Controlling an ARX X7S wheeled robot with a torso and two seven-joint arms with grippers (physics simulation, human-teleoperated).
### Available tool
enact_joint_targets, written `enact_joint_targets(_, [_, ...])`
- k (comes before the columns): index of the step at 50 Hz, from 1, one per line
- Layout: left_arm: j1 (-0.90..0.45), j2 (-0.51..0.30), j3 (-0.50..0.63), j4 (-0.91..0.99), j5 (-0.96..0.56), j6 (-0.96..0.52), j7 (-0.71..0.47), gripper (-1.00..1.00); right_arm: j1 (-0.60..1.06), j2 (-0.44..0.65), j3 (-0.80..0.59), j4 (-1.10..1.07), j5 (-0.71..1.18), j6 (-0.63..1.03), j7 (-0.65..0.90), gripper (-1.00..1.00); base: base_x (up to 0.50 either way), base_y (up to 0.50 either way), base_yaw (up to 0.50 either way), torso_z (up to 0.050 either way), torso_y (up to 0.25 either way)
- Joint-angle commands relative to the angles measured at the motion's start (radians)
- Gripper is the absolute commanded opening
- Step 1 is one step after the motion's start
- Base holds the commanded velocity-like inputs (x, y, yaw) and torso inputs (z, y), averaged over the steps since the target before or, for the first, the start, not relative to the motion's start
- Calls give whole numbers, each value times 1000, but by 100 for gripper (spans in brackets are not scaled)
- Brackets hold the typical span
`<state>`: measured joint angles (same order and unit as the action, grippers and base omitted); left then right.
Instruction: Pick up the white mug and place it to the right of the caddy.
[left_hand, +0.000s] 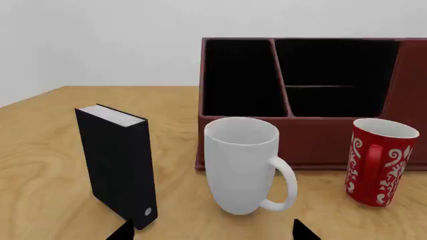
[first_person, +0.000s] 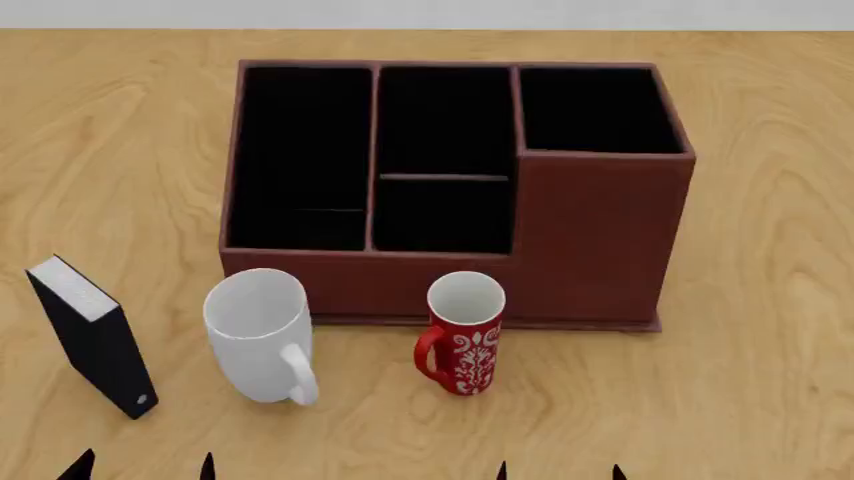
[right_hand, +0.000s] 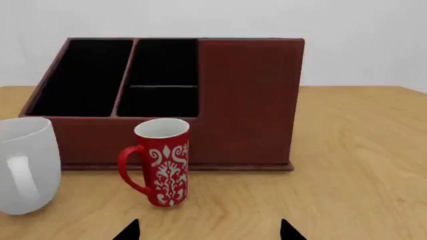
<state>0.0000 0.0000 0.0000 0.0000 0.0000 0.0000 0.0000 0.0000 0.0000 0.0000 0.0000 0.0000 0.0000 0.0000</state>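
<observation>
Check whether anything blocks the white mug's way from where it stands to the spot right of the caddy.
Yes: the red mug stands just right of the white mug, in front of the caddy, on a straight slide along the table. Lifting over it would probably avoid contact. The table right of the caddy looks bare.

Glossy ceramic-looking white mug (first_person: 259, 335) and leather-look matt caddy (first_person: 594, 235) stand on a smooth, grained wooden table (first_person: 774, 300).

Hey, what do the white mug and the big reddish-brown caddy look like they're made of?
The white mug looks like glazed ceramic: smooth, glossy, with soft highlights along its side and handle. The caddy looks like leather or faux leather, matte reddish-brown with a faint grain, and its compartments seem lined in black. This is a render, so both are guesses.
</observation>
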Motion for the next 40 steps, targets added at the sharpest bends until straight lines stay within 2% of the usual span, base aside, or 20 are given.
enact_joint_targets(1, [0, -10, 11, 0, 0, 0, -11, 100, 0, 9, -13, 0, 0, 0, 13, 100, 0, 0, 0, 0, 0])
enact_joint_targets(5, [-5, -29, 31, 21, -6, -23, -25, 100, 13, 37, -48, -47, -6, 111, 7, 100, 0, 0, 0, 0, 0])
enact_joint_targets(15, [-19, -60, 63, 225, -12, -213, -51, 100, 53, 86, -109, -203, -52, 284, -1, 100, 0, 0, 0, 0, 0])
enact_joint_targets(28, [-65, -88, 94, 419, -10, -389, -69, 100, 120, 130, -124, -513, -72, 596, -15, 100, 0, 0, 0, 0, 0])
enact_joint_targets(40, [-145, -115, 129, 537, -13, -550, -68, 100, 240, 160, -131, -623, -86, 798, -33, 100, 0, 0, 0, 0, 0])
